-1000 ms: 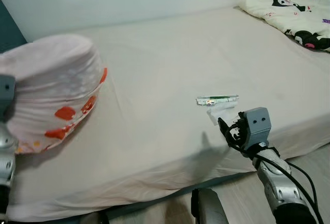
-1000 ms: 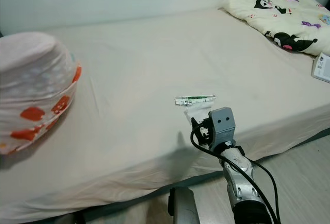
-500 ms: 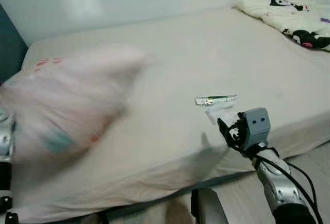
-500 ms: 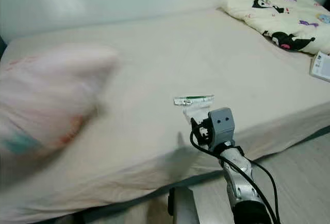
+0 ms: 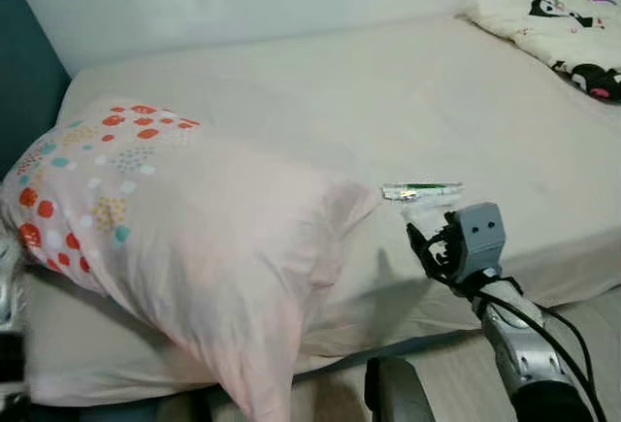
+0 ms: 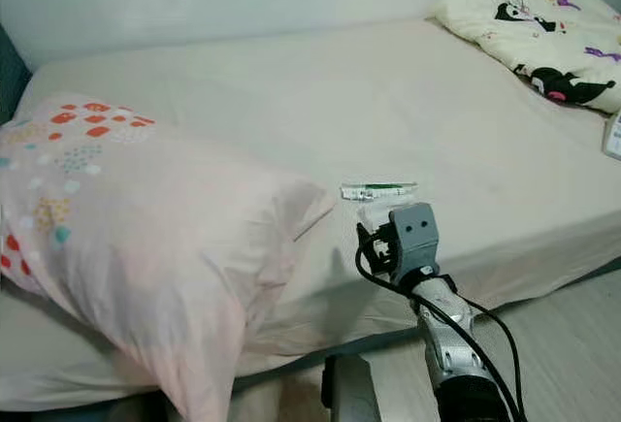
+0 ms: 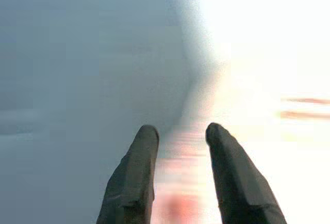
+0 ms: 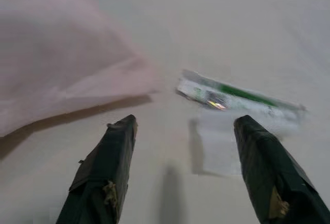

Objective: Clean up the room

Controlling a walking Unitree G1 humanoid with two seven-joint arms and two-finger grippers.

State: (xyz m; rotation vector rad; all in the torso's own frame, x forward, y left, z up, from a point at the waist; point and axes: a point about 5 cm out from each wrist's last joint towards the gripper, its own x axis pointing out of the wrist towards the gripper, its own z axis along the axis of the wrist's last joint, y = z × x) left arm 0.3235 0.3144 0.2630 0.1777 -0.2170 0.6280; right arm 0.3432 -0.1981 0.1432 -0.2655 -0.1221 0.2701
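- A pink pillow [image 5: 184,247] with red, teal and yellow spots at one end is lying across the left side of the bed [image 5: 320,102], its plain end hanging over the near edge.
- The left claw [image 7: 178,175] is showing in its wrist view with its two black fingers [image 7: 131,183] held slightly apart and nothing between them; the background there is blurring into grey on one side and bright pinkish-white on the other.
- A corner of the pillow is pointing toward the middle of the bed, ending near a wrapper.
- The wrapper [image 5: 421,190], a thin strip with a green stripe, is lying flat on the sheet near the bed's front edge; a pale scrap of paper [image 8: 227,141] is sitting just beside it, on the near side.
- The right claw [image 8: 183,177] is hovering just in front of the wrapper and the scrap, its fingers [image 8: 105,175] spreading wide and gripping nothing; the wrapper is lying beyond the fingertips, apart from them.
- The right arm's grey wrist block [image 5: 475,240] is sitting above the bed's edge, with black cables running down the silver forearm.
- A cream blanket [image 5: 553,15] printed with black-and-white cartoon figures is bunching at the far right corner of the bed.
- A strip of pale wooden floor [image 6: 572,325] is showing at the lower right.
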